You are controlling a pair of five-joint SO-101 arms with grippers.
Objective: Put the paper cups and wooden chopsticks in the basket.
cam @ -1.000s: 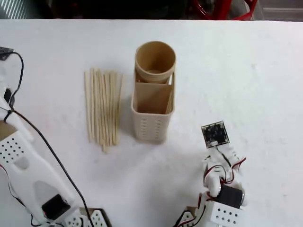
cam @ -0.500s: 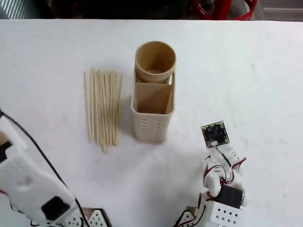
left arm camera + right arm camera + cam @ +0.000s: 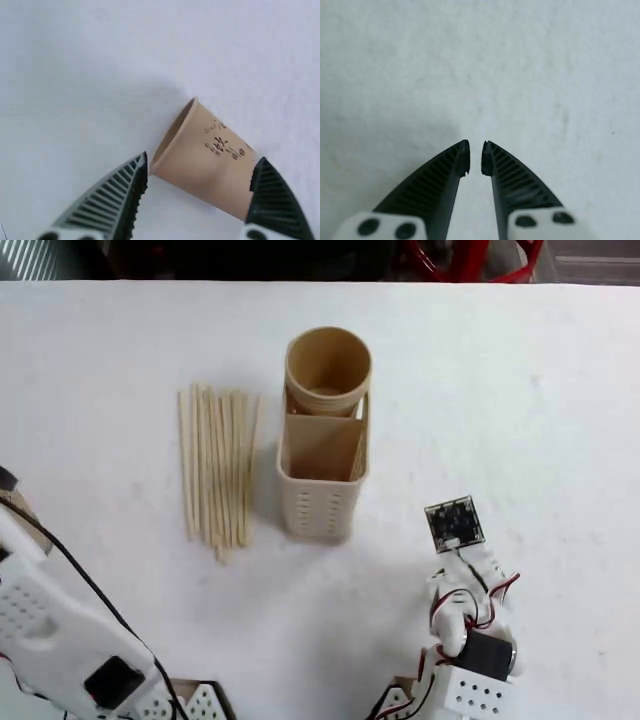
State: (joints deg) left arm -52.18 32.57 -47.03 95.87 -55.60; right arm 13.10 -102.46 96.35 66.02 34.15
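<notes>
A cream slotted basket [image 3: 318, 508] stands mid-table with a tan paper cup [image 3: 328, 368] upright in its far compartment; the near compartment holds nothing. A bundle of wooden chopsticks [image 3: 215, 472] lies flat just left of the basket. A second paper cup [image 3: 220, 165] lies on its side on the white table, between the spread fingers of my left gripper [image 3: 201, 163], which is open around it. The left arm [image 3: 55, 635] sits at the near-left corner. My right gripper [image 3: 475, 159] points down at bare table with its tips almost touching and nothing between them; the right arm [image 3: 468, 625] rests near the front right.
The white table [image 3: 520, 390] has free room to the right of and behind the basket. Dark floor and red furniture legs [image 3: 470, 260] lie past the far edge. Cables trail along the left arm.
In the high view the left arm has drawn back from the far left toward the near-left corner. The right arm, basket, cup and chopsticks have not moved.
</notes>
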